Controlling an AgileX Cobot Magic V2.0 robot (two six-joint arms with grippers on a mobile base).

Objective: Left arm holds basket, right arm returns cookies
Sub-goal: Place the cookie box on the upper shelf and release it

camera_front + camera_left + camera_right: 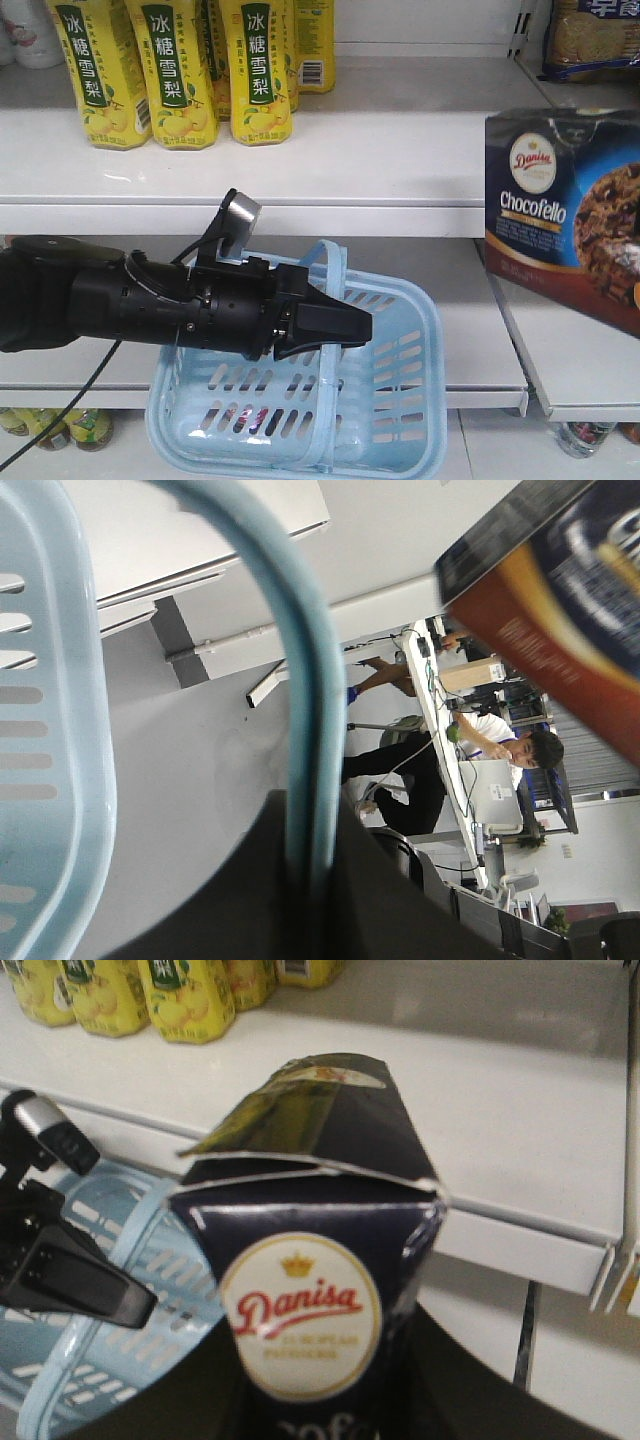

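While the left arm (pixel 150 300) is stretched in from the left at mid-height, the thin hoop handle (pixel 330 275) of the light blue basket (pixel 400 400) is seen clamped in the left gripper (pixel 335 325), whose pointed black jaws are closed on it; in the left wrist view the handle runs straight down into the dark jaw. The basket is held in front of the lower white shelf (pixel 400 180), tilted slightly. The cookies (pixel 570 215) are seen at the right edge of the front view, above and to the right of the basket and apart from it. "Danisa" is printed on the carton's white oval and "Chocofello" in white beneath it. In the right wrist view the carton, its top flaps creased, is held upright between the dark jaws of the right gripper (pixel 310 1400). Yellow bottles (pixel 180 70) with Chinese lettering are stood on the upper shelf.
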